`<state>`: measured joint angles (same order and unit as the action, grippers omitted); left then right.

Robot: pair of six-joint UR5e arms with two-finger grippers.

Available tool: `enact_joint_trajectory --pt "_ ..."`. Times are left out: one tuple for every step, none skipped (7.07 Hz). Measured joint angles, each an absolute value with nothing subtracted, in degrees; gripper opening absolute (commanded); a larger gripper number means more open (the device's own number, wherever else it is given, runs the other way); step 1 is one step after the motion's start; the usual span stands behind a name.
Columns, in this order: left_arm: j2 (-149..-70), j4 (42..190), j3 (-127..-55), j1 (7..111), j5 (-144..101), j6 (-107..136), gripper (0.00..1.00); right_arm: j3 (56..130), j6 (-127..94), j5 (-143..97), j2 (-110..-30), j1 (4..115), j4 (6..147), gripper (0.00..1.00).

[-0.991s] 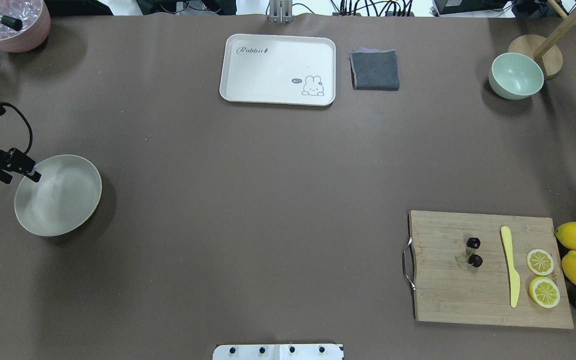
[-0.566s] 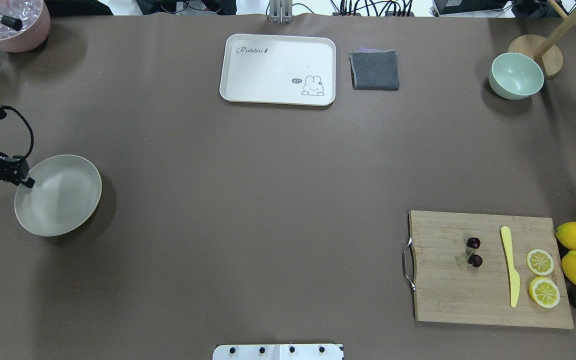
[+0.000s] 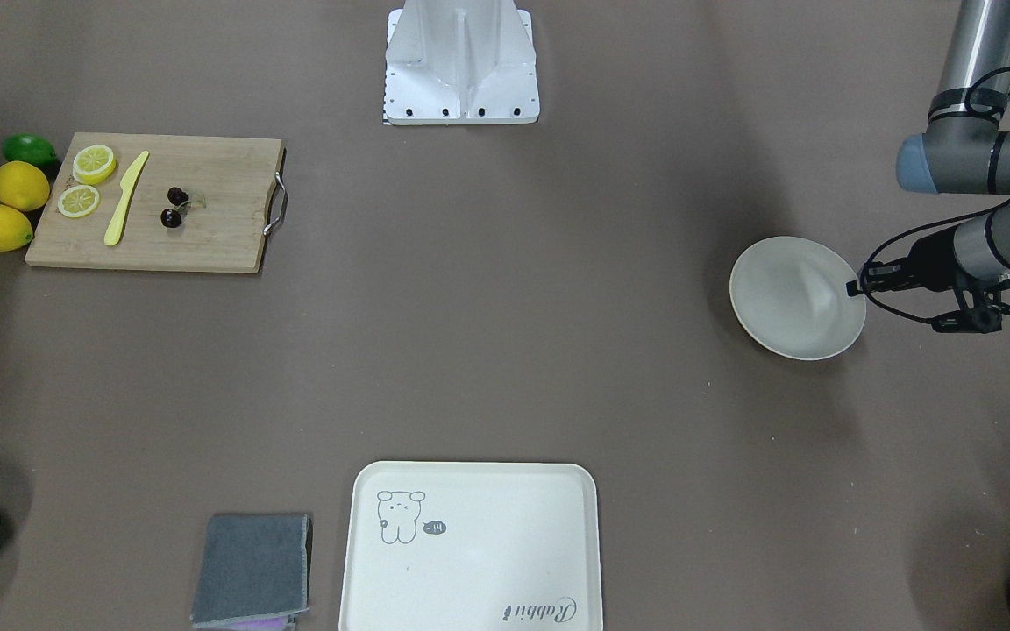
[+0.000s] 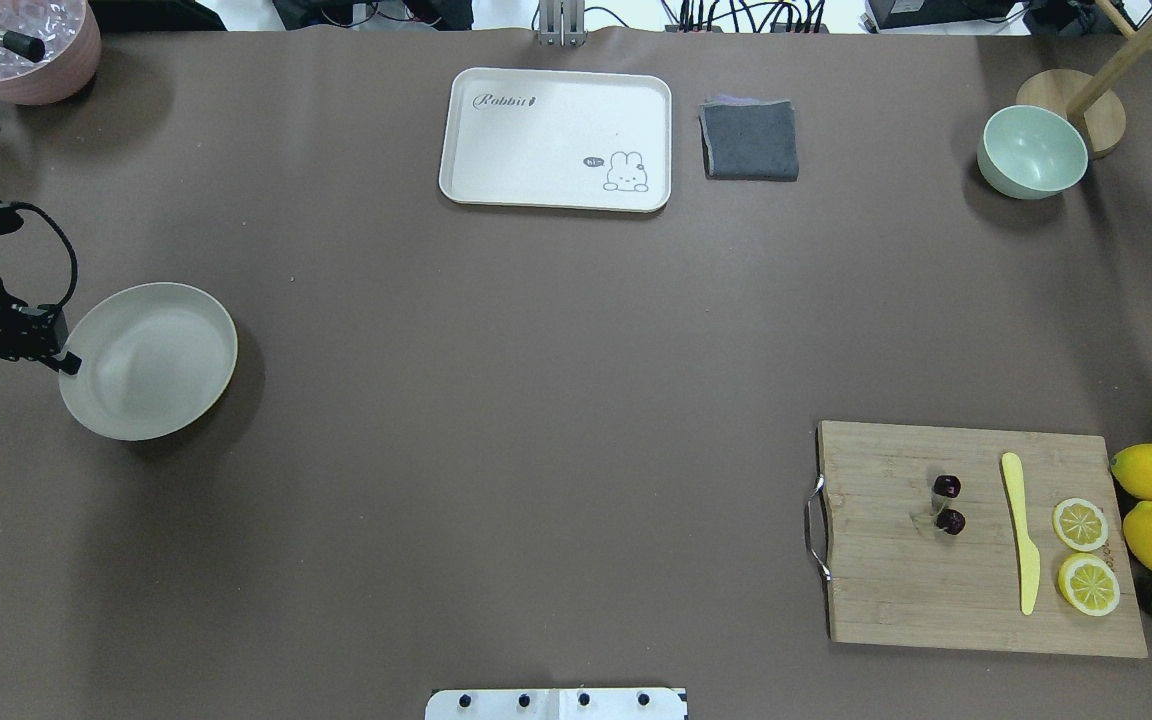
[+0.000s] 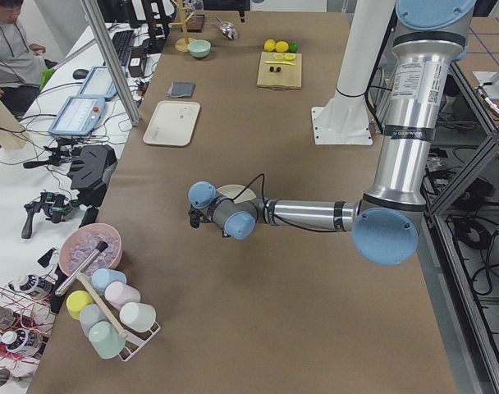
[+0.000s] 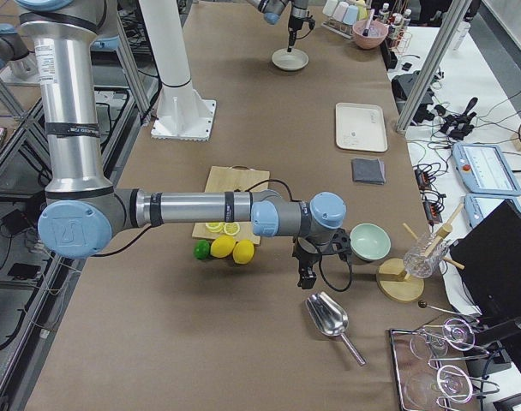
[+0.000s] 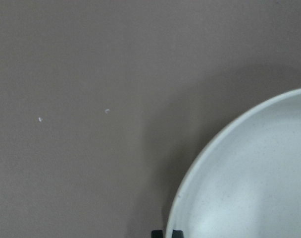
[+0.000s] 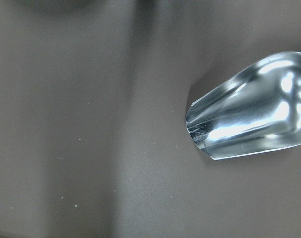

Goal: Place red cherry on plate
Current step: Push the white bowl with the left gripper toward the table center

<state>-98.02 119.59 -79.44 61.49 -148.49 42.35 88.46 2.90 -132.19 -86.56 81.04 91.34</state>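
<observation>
Left arm has the plate by its rim; the cherries wait at the far right of the bench.

The left gripper (image 4: 64,362) sits at the left edge of the plate (image 4: 151,360). In the wrist view its jaws look pinched together on the raised rim, though only their tips show. A rim pinch suits so shallow a dish, and probably serves to bring it nearer the fruit. The two red cherries lie on the cutting board (image 4: 896,590) on the right, left of the yellow knife (image 4: 1021,530), well apart from the plate and untouched. The right gripper (image 6: 307,276) hangs over the bench near a metal scoop (image 8: 249,106), right of the board. Its jaws are wide apart.
</observation>
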Motion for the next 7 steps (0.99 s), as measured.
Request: enact_joint_trajectory --pt "-100.39 119.41 -79.82 61.8 -150.7 47.05 0.0 88.37 2.88 -132.19 -86.52 81.0 91.46 1.0" --pt "-102.85 119.32 -80.4 61.75 -151.72 51.71 0.0 88.32 2.53 -132.19 -86.3 80.8 91.66 1.0" --pt "-106.18 119.26 -80.85 61.29 -151.92 57.42 0.0 88.36 1.76 -132.23 -85.9 80.4 91.73 1.0" --pt "-110.17 119.24 -81.07 59.73 -151.28 64.02 0.0 88.37 1.23 -132.44 -85.78 80.1 91.69 1.0" --pt "-113.94 119.25 -81.63 56.78 -148.92 70.76 0.0 88.13 1.0 -132.84 -85.82 79.83 91.61 1.0" --pt "-116.63 119.26 -83.19 52.39 -144.73 77.03 0.0 87.7 0.92 -133.27 -85.78 79.57 91.56 1.0" --pt "-118.27 119.26 -85.44 46.69 -139.44 82.78 0.0 87.24 0.89 -133.57 -85.73 79.36 91.52 1.0"
